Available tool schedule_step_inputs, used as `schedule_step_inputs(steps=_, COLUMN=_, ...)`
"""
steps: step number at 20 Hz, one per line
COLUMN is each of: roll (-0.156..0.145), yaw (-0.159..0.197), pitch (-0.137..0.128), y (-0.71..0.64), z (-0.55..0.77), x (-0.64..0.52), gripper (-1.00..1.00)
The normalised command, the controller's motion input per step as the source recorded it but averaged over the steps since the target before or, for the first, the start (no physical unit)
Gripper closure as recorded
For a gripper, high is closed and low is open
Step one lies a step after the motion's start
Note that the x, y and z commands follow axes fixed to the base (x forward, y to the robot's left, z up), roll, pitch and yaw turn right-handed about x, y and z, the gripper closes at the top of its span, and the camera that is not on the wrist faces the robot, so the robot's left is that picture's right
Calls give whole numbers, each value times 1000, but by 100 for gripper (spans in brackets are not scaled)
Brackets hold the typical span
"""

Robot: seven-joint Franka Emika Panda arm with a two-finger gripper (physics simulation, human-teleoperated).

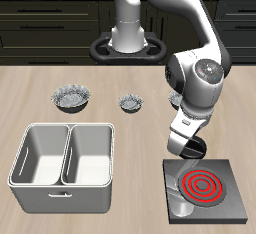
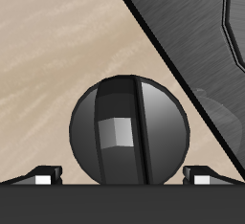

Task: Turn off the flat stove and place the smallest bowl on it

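The robot's two-finger gripper (image 2: 122,177) hangs right over the round black knob (image 2: 128,130) of the flat dark-grey square stove (image 1: 209,186). In the wrist view its two fingertips (image 2: 42,178) stand open, one on each side of the knob, and they do not look like they touch it yet. The stove's ring coils (image 1: 203,185) glow red, so the stove looks to be on — the step in hand is turning it off. Next, I think the fingers must close on the knob and twist it until the red goes dark.

The smallest bowl (image 1: 131,103), a tiny grey metal one with a crinkled rim, sits farther back on the tan wooden table (image 1: 130,138), well apart from the stove. A wider crinkled grey bowl (image 1: 72,98) sits near it. A white tray with two basins (image 1: 62,156) stands beside the stove — it is not part of this job. Only after the knob is turned should the arm go for the tiny bowl.
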Motion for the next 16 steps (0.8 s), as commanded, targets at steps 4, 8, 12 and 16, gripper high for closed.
schedule_step_inputs(steps=4, roll=9, yaw=4, pitch=51, y=-53, z=-207, x=-128, gripper=-100)
schedule_step_inputs(steps=8, roll=20, yaw=-51, pitch=85, y=-103, z=-185, x=-80, gripper=100)
schedule_step_inputs(steps=12, roll=11, yaw=-13, pitch=4, y=-139, z=45, x=-8, gripper=100)
schedule_step_inputs(steps=16, roll=32, yaw=-71, pitch=-9, y=-87, z=211, x=-25, gripper=100)
